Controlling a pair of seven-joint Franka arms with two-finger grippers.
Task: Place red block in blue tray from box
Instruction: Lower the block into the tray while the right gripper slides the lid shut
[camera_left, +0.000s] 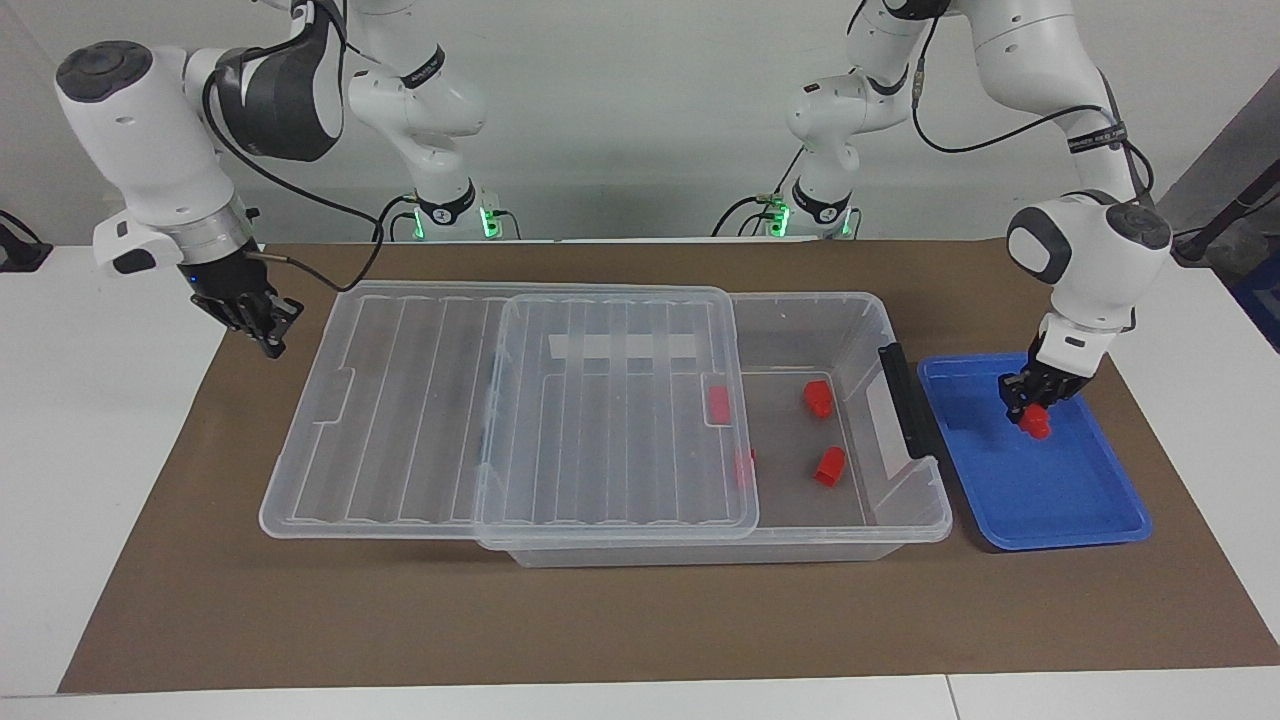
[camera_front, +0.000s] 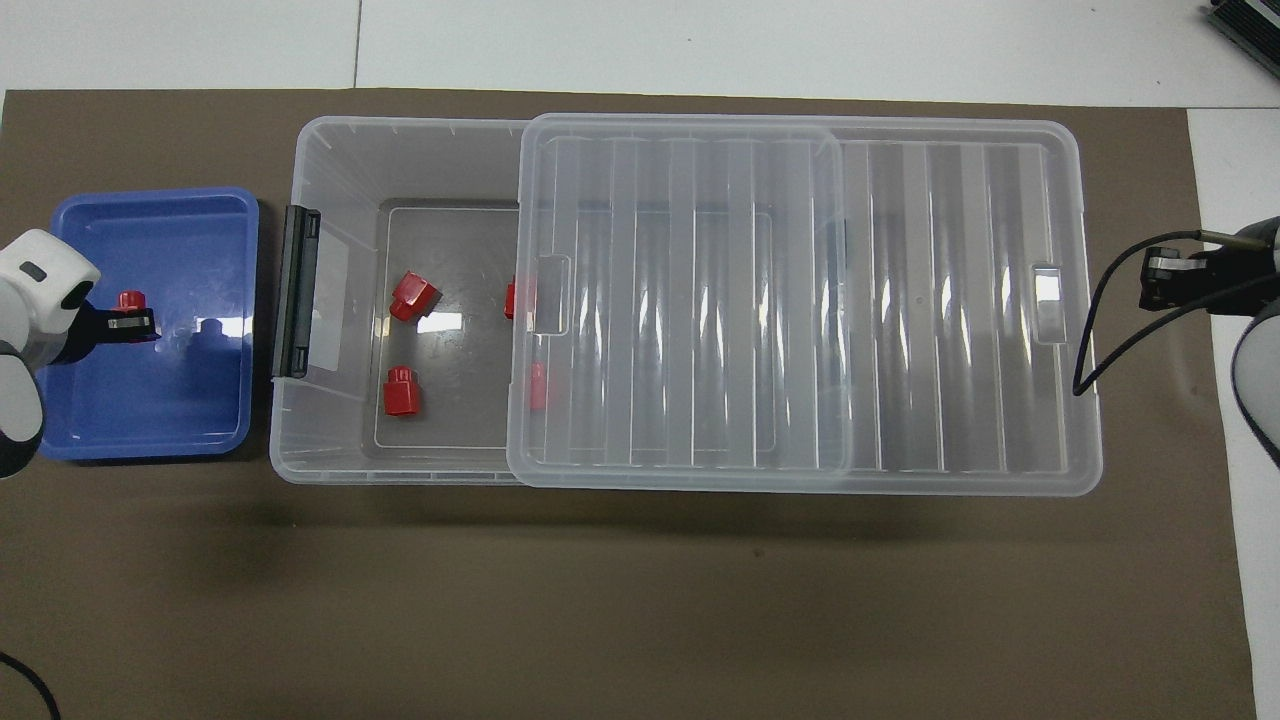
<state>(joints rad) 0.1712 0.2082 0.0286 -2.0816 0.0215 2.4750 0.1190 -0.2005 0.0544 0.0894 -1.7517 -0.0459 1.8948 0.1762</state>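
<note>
The left gripper (camera_left: 1030, 410) is closed tight on a red block (camera_left: 1036, 424) and holds it low over the blue tray (camera_left: 1060, 500). From the facing view I cannot tell if the block already touches the tray floor. The tray sits on the brown mat (camera_left: 640, 620) just beside the box (camera_left: 860, 330), at the left arm's end of the table. The box is clear, and its lid (camera_left: 500, 420) is slid toward the right arm's end, so part of the box is open. In the open part lie two more red blocks (camera_left: 817, 397) (camera_left: 829, 466), well apart from each other. Two others (camera_left: 719, 403) (camera_left: 744, 468) show at the lid's edge, partly under it. The right gripper (camera_left: 262, 330) has its fingers pinched together with nothing in them. It hangs over the mat by the lid's edge at the right arm's end.
</note>
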